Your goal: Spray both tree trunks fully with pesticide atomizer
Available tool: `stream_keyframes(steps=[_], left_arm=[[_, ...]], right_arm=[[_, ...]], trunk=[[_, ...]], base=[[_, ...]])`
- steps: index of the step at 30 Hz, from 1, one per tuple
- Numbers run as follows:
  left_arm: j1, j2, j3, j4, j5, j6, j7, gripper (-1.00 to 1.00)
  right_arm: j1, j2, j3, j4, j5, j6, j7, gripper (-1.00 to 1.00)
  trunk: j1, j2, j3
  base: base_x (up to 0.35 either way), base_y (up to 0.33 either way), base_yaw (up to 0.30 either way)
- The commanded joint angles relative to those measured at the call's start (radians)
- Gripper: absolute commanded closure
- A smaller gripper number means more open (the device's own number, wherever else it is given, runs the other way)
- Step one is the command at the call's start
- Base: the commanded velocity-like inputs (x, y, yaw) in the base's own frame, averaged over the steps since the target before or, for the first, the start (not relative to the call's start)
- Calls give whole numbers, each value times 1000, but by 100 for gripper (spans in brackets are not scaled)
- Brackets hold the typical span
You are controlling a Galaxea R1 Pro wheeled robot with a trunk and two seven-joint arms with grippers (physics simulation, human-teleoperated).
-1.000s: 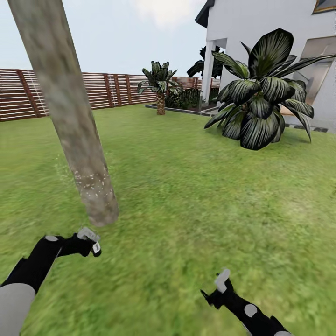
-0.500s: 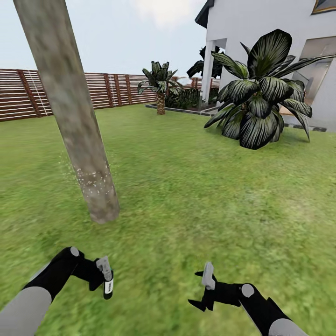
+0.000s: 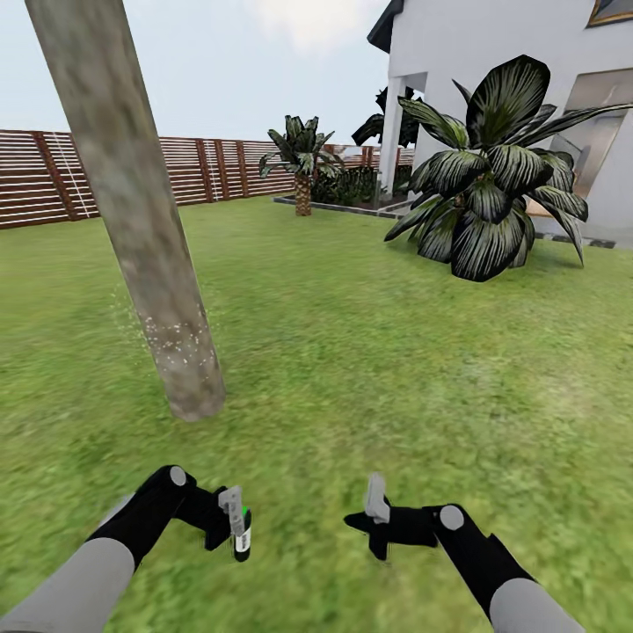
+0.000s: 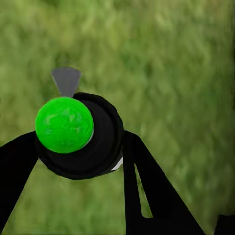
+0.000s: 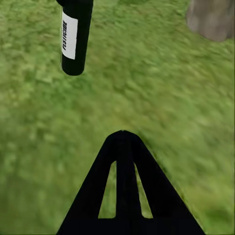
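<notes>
Gripping the black cylindrical pesticide atomizer with green cap mid-body, left pincer is clenched; rigid, light, likely slippery. Right pincer: clenched, empty.

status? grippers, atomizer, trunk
Left gripper shut on the atomizer; right gripper shut, empty. Tree trunk ahead-left, white specks near its base. Nothing between grippers and trunk.

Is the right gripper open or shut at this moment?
Shut and empty: in the right wrist view, the right gripper has its jaws meeting at one tip above the grass.
</notes>
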Motion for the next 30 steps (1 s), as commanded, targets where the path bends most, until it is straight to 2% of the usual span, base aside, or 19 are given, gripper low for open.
stream_keyframes(steps=[1, 4, 7, 9, 13, 17, 23, 28, 30], left_arm=[[0, -7, -4, -1, -2, 6, -1, 100], [0, -18, -4, -1, 0, 5, 24, 100], [0, -32, -8, -1, 1, 4, 36, 100], [0, -47, -25, -1, -1, 4, 38, 100], [0, -63, -53, -1, 0, 2, 56, 100], [0, -82, -117, -1, 0, 3, 98, 100], [-7, -117, -137, -3, 1, 8, 100, 100], [-7, -132, -147, -3, 1, 7, 96, 100], [-7, -133, -192, -2, 0, 5, 94, 100]], right_arm=[[-2, 8, 2, -2, 6, 6, 16, 100], [-4, 38, 3, -2, 7, 15, 33, 100], [-7, 55, 3, -2, 8, 16, 35, 100], [-8, 64, 4, -2, 8, 16, 36, 100], [-9, 67, 4, -2, 8, 15, 36, 100], [-9, 67, 4, -2, 8, 15, 36, 100], [-9, 65, 5, 2, 11, 15, 36, 100], [-9, 64, 4, 1, 70, 16, 34, 100], [-9, 64, 4, 1, 74, 17, 34, 100]], trunk=[[0, 0, -1], [0, 0, -1], [0, 0, -1], [0, 0, -1], [0, 0, -1], [0, 0, -1], [0, 0, -1], [0, 0, -1], [0, 0, -1]], base=[[0, 0, 0], [0, 0, 0], [0, 0, 0], [0, 0, 0], [0, 0, 0], [0, 0, 0], [0, 0, 0], [0, 0, 0], [0, 0, 0]])
